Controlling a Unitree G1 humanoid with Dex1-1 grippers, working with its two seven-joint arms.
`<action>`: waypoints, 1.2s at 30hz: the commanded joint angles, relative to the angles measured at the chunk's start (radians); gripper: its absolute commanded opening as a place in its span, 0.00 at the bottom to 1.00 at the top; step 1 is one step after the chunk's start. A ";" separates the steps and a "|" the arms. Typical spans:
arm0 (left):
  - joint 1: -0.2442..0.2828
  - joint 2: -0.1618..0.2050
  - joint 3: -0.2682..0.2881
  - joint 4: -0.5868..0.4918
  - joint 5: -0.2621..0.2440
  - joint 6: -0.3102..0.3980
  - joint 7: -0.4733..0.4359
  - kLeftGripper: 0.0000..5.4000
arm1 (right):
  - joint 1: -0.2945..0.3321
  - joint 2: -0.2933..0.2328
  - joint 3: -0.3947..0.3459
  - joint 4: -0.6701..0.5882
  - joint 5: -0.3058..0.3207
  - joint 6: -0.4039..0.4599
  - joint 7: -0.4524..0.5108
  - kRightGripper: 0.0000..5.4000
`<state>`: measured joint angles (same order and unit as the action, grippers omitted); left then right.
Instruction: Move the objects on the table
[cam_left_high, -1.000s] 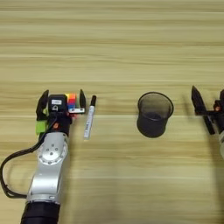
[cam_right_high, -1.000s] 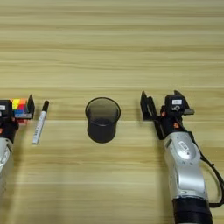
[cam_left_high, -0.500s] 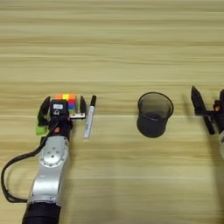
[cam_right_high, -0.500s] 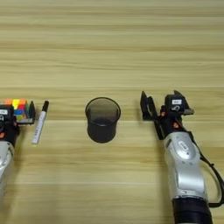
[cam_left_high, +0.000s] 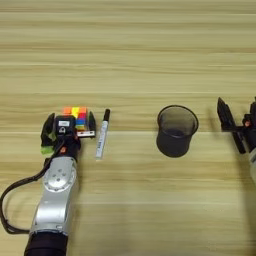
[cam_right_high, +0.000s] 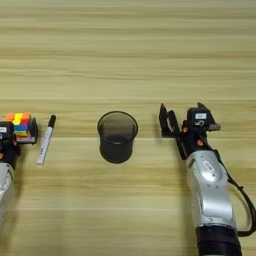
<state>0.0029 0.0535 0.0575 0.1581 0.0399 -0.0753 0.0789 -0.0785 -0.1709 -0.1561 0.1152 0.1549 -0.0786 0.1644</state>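
Observation:
The small multicoloured puzzle cube (cam_left_high: 75, 113) sits on the table (cam_left_high: 130, 60) at the left. My left gripper (cam_left_high: 70, 120) is open, one finger on each side of the cube, and its body hides the cube's near face. A sliver of the flat green bar (cam_left_high: 46, 149) shows beside the left finger. The white marker with black cap (cam_left_high: 102, 135) lies just right of the gripper, cap pointing away from me. The black mesh cup (cam_left_high: 176, 131) stands upright in the middle. My right gripper (cam_right_high: 183, 119) rests open and empty to the right of the cup.
Both silver forearms reach in from the near edge, and a black cable (cam_left_high: 10, 200) loops beside the left one. Bare wood stretches across the far half of the table.
The left gripper's fingers have sunk lower around the cube and look shorter. The cube, marker, cup and right arm have stayed in place.

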 joint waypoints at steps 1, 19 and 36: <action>-0.009 0.002 -0.005 0.010 0.008 0.001 -0.004 1.00 | 0.001 0.002 0.001 -0.015 0.000 0.001 0.001 1.00; -0.009 -0.002 -0.011 0.018 -0.002 -0.010 -0.027 0.86 | -0.002 0.003 0.000 -0.012 0.001 0.001 0.000 1.00; -0.012 -0.003 -0.011 0.021 -0.002 -0.013 -0.030 0.61 | -0.006 0.002 0.001 -0.009 0.000 0.003 0.000 1.00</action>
<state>0.0022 0.0515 0.0505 0.1694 0.0361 -0.0845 0.0539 -0.0778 -0.1701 -0.1560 0.1133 0.1550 -0.0785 0.1635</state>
